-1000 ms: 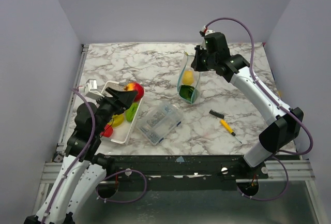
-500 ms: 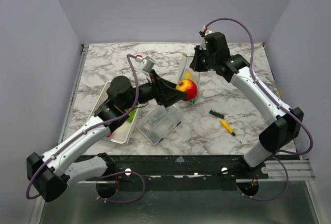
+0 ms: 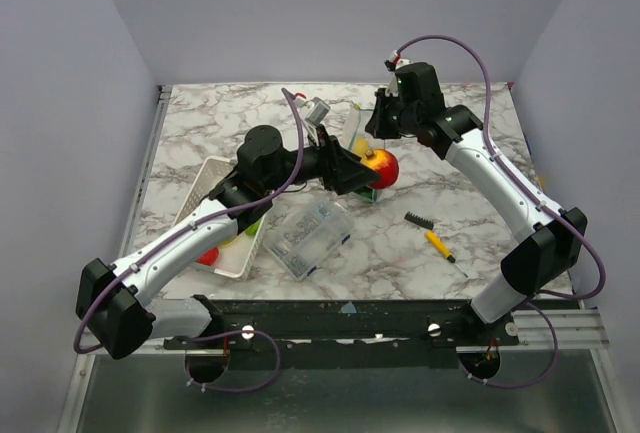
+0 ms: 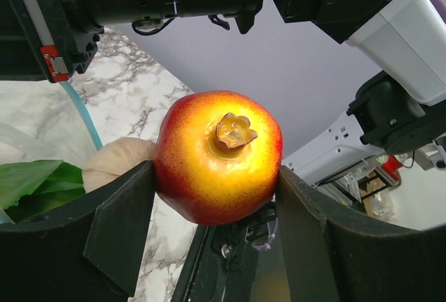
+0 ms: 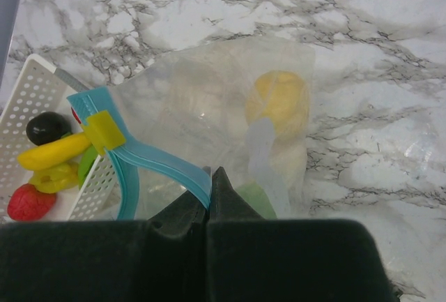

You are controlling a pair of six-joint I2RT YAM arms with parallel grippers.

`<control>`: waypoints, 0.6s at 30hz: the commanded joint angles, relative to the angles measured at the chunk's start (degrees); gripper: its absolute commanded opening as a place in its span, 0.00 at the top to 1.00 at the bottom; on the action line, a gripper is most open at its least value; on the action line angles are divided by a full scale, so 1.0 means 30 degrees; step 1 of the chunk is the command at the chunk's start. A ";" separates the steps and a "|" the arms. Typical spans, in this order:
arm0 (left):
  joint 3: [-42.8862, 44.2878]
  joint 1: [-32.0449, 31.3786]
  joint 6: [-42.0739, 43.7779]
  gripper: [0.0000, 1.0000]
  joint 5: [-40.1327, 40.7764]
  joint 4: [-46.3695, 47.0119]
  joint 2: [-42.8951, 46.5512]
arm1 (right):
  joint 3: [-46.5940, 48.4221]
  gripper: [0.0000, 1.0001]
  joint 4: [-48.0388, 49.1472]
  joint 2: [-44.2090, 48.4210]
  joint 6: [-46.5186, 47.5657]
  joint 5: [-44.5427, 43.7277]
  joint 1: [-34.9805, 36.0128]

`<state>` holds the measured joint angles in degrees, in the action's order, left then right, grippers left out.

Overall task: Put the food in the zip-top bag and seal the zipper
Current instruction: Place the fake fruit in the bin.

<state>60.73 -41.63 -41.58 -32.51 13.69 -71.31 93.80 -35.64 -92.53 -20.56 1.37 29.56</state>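
My left gripper point(image 3: 372, 167) is shut on a red-and-yellow pomegranate point(image 3: 381, 168) and holds it in the air beside the zip-top bag point(image 3: 352, 131). In the left wrist view the pomegranate point(image 4: 217, 155) fills the gap between both black fingers point(image 4: 122, 222). My right gripper point(image 5: 210, 178) is shut on the bag's light blue zipper point(image 5: 164, 159) and holds the mouth up. Through the clear bag point(image 5: 209, 93) I see a yellow fruit point(image 5: 277, 103) and a green piece point(image 5: 255, 197). More food lies in the white tray point(image 3: 213, 175): a banana point(image 5: 52, 151) and a red piece point(image 5: 28, 201).
A clear rigid box point(image 3: 308, 236) lies in front of the bag, between the tray and a small black brush point(image 3: 432, 238). My left arm stretches diagonally over the tray and the box. Grey walls enclose the marble table on three sides.
My left arm lifted the pomegranate off the tray and swung it right and forward to the bag. The right gripper stayed put, holding the zipper.
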 commanded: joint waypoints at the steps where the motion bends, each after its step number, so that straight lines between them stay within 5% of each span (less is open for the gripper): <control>1: 0.0269 0.0216 0.0965 0.93 0.1291 -0.1013 0.1517 | 0.0312 1.00 0.0379 0.0588 -0.0112 0.0394 0.0043; 9: -0.1724 0.1965 0.2127 1.00 0.6023 -0.7166 0.6638 | 0.0183 1.00 0.0594 0.0351 0.0014 0.0538 0.0042; 18: -0.4190 0.5047 -0.0750 1.00 1.3987 -1.6584 0.9627 | -0.0109 1.00 0.0957 0.0141 -0.0002 0.0566 0.0043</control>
<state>53.76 -29.32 -38.79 -6.79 -18.06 -44.49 93.78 -35.46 -92.53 -20.53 1.83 29.56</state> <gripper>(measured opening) 0.653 0.005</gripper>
